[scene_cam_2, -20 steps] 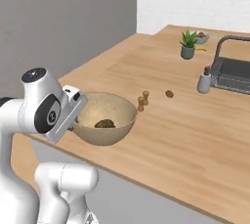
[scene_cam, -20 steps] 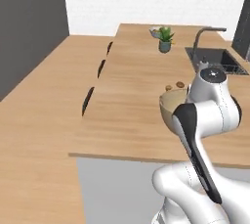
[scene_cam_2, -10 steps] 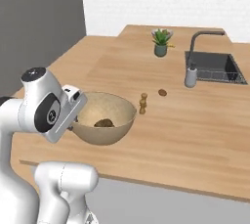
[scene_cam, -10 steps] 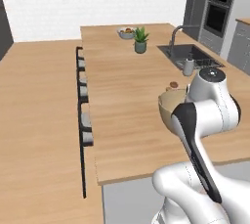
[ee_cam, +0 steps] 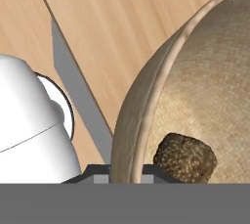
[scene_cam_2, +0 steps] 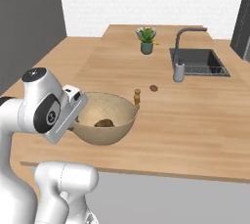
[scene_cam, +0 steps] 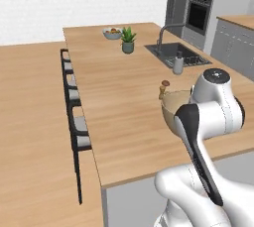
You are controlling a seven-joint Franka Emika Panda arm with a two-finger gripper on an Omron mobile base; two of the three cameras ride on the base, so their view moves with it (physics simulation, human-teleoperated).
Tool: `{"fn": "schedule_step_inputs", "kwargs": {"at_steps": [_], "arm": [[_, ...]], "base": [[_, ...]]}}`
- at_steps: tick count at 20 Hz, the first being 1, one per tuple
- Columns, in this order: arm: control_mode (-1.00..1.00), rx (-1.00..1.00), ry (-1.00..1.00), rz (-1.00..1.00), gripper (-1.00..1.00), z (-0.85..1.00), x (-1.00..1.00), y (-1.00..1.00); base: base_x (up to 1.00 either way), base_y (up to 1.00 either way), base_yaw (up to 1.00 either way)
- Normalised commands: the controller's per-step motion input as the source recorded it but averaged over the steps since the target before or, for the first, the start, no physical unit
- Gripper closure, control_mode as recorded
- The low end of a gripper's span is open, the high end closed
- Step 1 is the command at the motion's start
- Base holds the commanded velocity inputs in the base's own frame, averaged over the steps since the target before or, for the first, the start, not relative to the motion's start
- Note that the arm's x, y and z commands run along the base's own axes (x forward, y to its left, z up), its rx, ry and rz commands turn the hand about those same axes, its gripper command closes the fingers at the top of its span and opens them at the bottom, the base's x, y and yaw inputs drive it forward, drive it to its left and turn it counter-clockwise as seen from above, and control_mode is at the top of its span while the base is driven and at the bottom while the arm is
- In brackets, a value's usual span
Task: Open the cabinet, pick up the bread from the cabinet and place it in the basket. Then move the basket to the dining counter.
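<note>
One bread (ee_cam: 185, 158) in basket (ee_cam: 146, 100), beside gripper (ee_cam: 126, 175).

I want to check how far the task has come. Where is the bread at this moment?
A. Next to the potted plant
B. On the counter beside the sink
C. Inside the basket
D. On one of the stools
C: the bread lies on the bottom of the basket, and the hand view shows the same dark roll inside the basket's rim.
</note>
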Motion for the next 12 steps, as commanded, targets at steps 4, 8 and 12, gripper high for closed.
{"fn": "schedule_step_inputs", "kwargs": {"at_steps": [4,8,12], "arm": [[1.0,0.0,0.0,0.0,1.0,0.0,0.0,0.0],[1.0,0.0,0.0,0.0,1.0,0.0,0.0,0.0],[-1.0,-0.16,-0.02,0.26,1.0,0.0,0.14,0.27]], "base": [[0.2,0.86,0.0],[0.17,0.67,0.09],[0.0,0.0,0.0]]}}
